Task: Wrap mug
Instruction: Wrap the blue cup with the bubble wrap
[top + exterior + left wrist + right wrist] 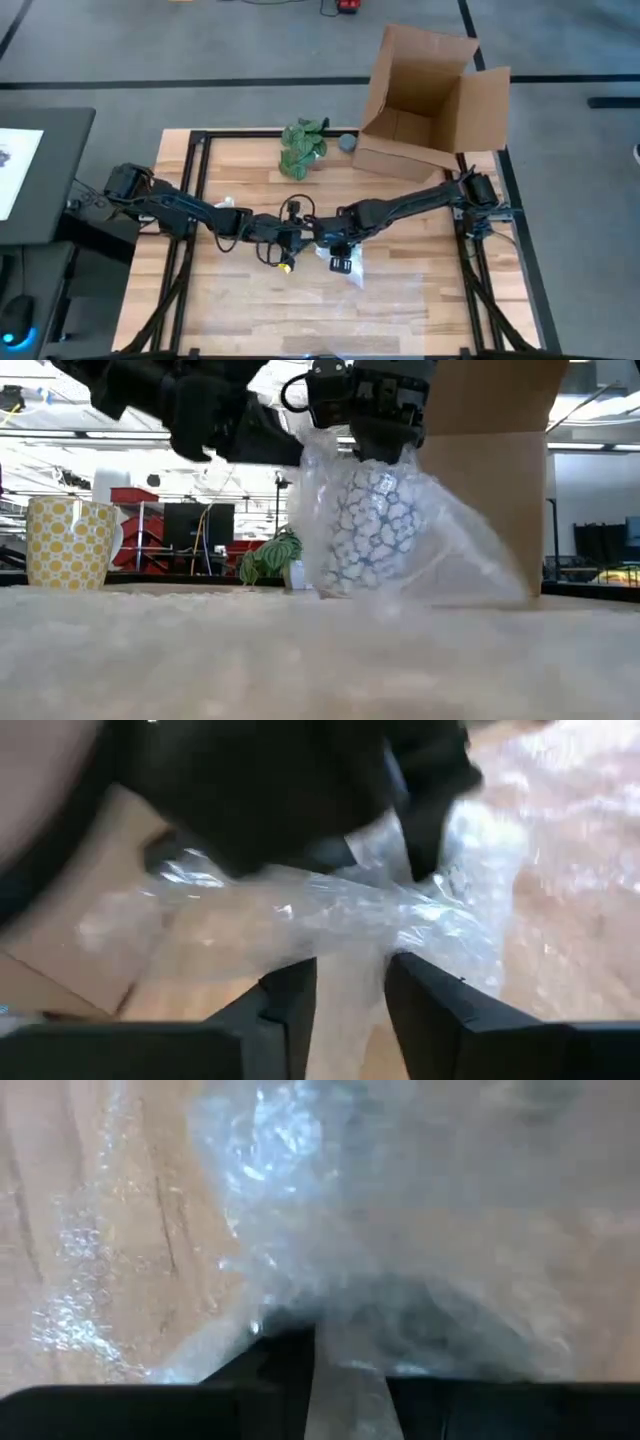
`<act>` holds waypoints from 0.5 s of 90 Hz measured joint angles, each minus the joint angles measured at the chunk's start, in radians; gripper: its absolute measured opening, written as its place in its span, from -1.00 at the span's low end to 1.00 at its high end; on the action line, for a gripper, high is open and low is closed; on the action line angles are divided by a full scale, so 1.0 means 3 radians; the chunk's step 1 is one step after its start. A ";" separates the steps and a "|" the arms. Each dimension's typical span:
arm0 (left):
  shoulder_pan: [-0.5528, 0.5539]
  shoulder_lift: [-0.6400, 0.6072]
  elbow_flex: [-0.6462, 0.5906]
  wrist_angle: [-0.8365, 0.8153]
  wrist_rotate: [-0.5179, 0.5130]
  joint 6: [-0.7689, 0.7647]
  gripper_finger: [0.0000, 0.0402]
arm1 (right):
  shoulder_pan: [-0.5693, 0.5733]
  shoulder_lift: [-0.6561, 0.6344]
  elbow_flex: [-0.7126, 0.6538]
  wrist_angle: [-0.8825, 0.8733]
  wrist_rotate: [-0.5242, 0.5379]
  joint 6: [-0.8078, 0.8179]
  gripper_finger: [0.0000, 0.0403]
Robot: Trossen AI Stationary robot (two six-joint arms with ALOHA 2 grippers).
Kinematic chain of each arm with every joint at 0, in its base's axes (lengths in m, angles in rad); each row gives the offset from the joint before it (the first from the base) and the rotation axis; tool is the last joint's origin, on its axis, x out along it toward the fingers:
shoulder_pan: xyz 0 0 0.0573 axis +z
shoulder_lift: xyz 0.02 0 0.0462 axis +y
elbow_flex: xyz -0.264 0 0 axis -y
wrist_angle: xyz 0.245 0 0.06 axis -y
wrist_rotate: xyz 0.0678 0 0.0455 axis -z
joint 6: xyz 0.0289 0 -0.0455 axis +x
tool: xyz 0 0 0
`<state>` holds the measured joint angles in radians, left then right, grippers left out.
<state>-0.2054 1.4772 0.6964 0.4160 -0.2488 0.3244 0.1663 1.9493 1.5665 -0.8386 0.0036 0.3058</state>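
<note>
**A:** Start at the near side of the light wooden tabletop (400,300). What do you have there?

**B:** Planks under clear bubble wrap along your near edge. A little farther in, around the middle of the tabletop, your two pincers meet over a crumpled sheet of clear bubble wrap (400,530). The small white cylindrical mug (372,530) sits inside that wrap, resting on the tabletop; you can see it only as a white shape through the bubbles.

**A:** And the right pincer?

**B:** Your right pincer (318,1342) is down on top of the bundle, its fingers drawn close with a fold of the wrap pinched between them.

**A:** The left one?

**B:** Your left pincer (350,982) comes in from the left side, just beside the right one. Its fingers stand slightly apart with a strand of the wrap running through the gap; I cannot tell whether they actually press on it.

**A:** What lies beyond them?

**B:** Toward the far edge you have a green leafy bunch (303,146), a small grey round object (347,143) just beside it, and at the far right corner an open brown cardboard box (430,105). In the low view a yellow patterned cup (68,542) stands off to one side.
</note>
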 joint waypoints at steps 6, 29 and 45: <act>0.0030 -0.0022 0.0000 0.0019 0.0137 -0.0014 -0.70 | 0.0019 -0.0001 0.0001 0.0054 0.0000 0.0000 -0.50; 0.0075 0.0047 0.0000 -0.0029 0.0231 -0.0162 -0.87 | 0.0034 0.0001 0.0001 0.0123 0.0016 0.0000 -0.50; 0.0072 0.0046 0.0000 0.0012 0.0280 -0.0159 -0.87 | 0.0036 0.0001 0.0001 0.0100 0.0081 -0.0026 -0.50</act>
<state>-0.1837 1.4910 0.6964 0.4195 -0.1648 0.2767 0.1770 1.9495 1.5669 -0.8087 0.0280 0.2978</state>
